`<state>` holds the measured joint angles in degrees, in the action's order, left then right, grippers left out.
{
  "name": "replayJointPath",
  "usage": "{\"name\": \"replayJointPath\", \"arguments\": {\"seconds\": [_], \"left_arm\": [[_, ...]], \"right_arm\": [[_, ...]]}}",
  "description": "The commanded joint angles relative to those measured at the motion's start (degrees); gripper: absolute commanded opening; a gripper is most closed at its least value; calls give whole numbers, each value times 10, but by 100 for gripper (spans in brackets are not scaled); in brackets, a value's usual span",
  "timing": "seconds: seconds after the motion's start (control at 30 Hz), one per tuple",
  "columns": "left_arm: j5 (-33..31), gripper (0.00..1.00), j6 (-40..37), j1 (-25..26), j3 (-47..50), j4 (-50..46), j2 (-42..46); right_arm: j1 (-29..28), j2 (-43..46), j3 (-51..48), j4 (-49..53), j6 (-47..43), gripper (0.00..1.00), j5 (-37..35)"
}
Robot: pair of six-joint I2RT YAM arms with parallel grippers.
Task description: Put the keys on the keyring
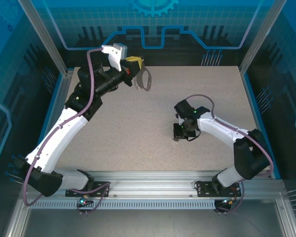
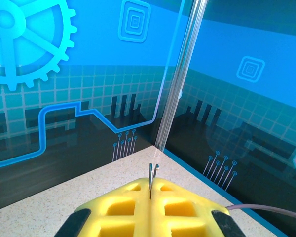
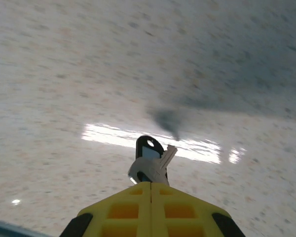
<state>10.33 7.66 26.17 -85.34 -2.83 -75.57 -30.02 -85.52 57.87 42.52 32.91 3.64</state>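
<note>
My left gripper (image 1: 133,60) is raised at the back left of the table, shut on the keyring. The keyring's dark grey strap loop (image 1: 146,80) hangs down beside it, with a silvery chain along its left side. In the left wrist view, thin metal wire of the keyring (image 2: 153,174) pokes up from between the closed yellow fingers (image 2: 133,207). My right gripper (image 1: 180,134) is low over the table's middle right, shut on the keys (image 3: 152,164). A silver key lies across a black-headed one, both sticking out past the yellow fingertips.
The speckled tabletop (image 1: 123,128) lies between the two arms. Blue patterned enclosure walls (image 1: 153,24) and aluminium posts (image 1: 44,37) stand close behind and beside the left gripper.
</note>
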Motion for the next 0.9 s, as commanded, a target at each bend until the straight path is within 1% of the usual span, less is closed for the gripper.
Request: {"name": "replayJointPath", "arguments": {"seconds": [0.0, 0.1, 0.2, 0.43, 0.53, 0.63, 0.8, 0.87], "left_arm": [[10, 0, 14, 7, 4, 5, 21], [12, 0, 14, 7, 3, 5, 19], [14, 0, 16, 8, 0, 5, 16], [19, 0, 16, 9, -5, 3, 11], [21, 0, 13, 10, -10, -2, 10], [22, 0, 13, 11, -15, -8, 11], [34, 0, 9, 12, -26, -22, 10], [39, 0, 5, 14, -29, -26, 10]], "right_arm": [[21, 64, -12, -91, -27, 0, 98], [57, 101, -5, -137, -29, 0, 170], [92, 111, 33, -153, -27, 0, 222], [155, 109, 140, -205, 3, 0, 312], [171, 102, 184, -238, 20, 0, 345], [183, 96, 220, -292, 45, 0, 382], [187, 74, 281, -358, 77, 0, 445], [186, 66, 305, -369, 85, 0, 463]]}}
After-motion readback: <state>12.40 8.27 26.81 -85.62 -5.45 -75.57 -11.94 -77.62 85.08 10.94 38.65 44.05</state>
